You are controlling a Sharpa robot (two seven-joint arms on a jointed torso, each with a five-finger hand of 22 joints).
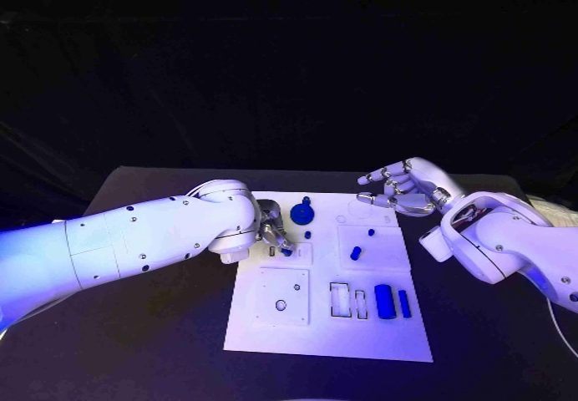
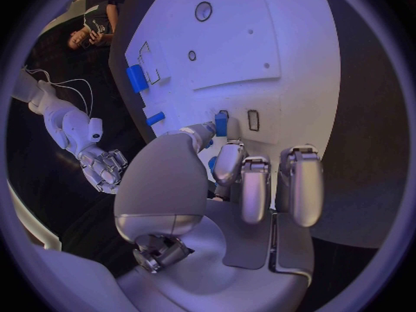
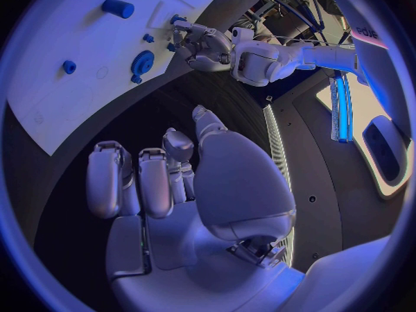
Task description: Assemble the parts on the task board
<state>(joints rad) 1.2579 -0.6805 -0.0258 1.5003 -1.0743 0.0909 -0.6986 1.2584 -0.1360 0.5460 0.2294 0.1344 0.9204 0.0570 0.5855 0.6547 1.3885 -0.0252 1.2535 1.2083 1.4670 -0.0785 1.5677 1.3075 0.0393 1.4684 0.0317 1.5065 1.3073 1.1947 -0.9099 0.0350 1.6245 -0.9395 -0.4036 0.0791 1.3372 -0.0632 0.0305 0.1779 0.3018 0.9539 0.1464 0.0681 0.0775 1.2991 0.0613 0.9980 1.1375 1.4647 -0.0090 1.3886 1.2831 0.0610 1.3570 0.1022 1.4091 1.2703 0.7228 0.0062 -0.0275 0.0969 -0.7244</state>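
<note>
The white task board [image 1: 316, 334] lies mid-table. My left hand [image 1: 271, 227] reaches over its left part, and thumb and a finger pinch a small blue part [image 2: 221, 123] that stands at a slot in the board, beside an empty slot [image 2: 253, 120]. My right hand [image 1: 403, 190] hovers above the board's far right corner with fingers apart and half curled, holding nothing. Lying on the board are a blue round part [image 1: 302, 213], a small blue peg [image 1: 357, 252], a blue block [image 1: 384, 301] and a thin blue bar [image 1: 405, 303].
Black table [image 1: 144, 351] surrounds the board on all sides. A square plate with a hole [image 1: 281, 296] and two empty rectangular slots [image 1: 348, 301] take up the board's near part. From the right wrist, my left hand [image 3: 204, 45] is over the board [image 3: 52, 111].
</note>
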